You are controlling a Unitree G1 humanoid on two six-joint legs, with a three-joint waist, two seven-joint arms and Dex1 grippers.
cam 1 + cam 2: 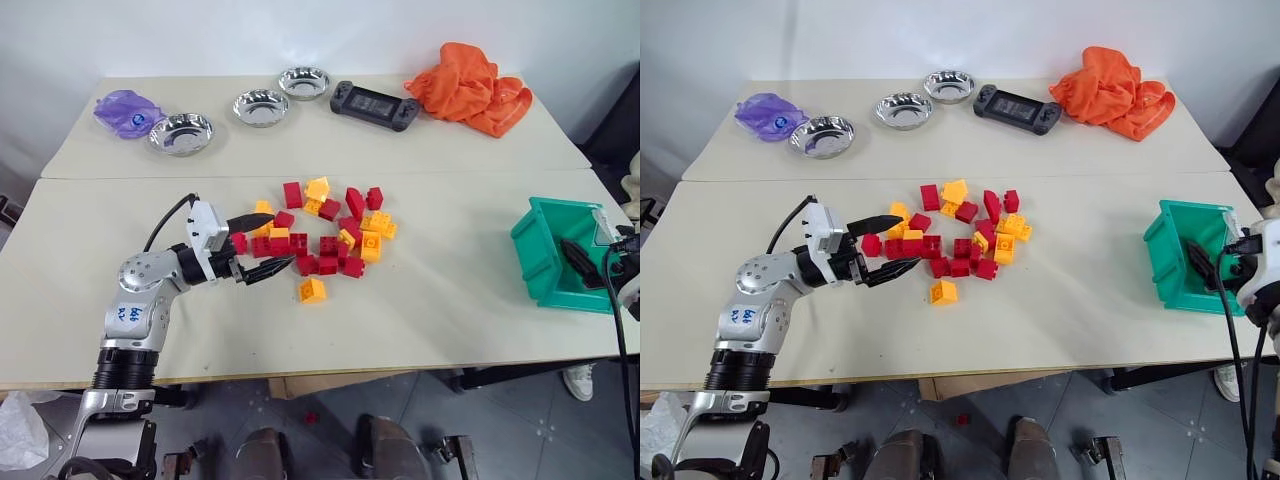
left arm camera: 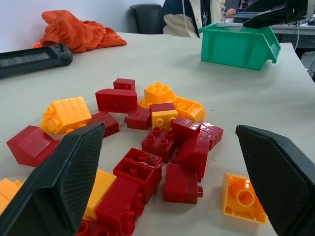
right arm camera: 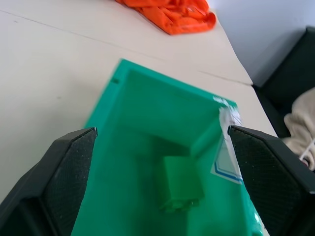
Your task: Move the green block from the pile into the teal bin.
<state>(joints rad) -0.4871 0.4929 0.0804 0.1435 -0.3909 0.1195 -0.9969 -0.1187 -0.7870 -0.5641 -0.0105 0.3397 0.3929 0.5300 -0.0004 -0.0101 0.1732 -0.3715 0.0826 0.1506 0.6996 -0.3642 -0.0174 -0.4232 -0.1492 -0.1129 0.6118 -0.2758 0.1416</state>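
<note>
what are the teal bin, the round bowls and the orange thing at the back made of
Teal bin: looks like moulded plastic, smooth, evenly coloured walls. Round bowls: likely steel, shiny with bright reflections. Orange cloth: fabric, soft crumpled folds; which kind can't be told.

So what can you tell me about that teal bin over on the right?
The teal bin is a rectangular, glossy plastic container with a sloped open side and a clear label on its rim. It sits on the table near the right edge, apart from the pile. The green block lies inside on its floor. The right tool hangs open just above it, not touching.
</note>
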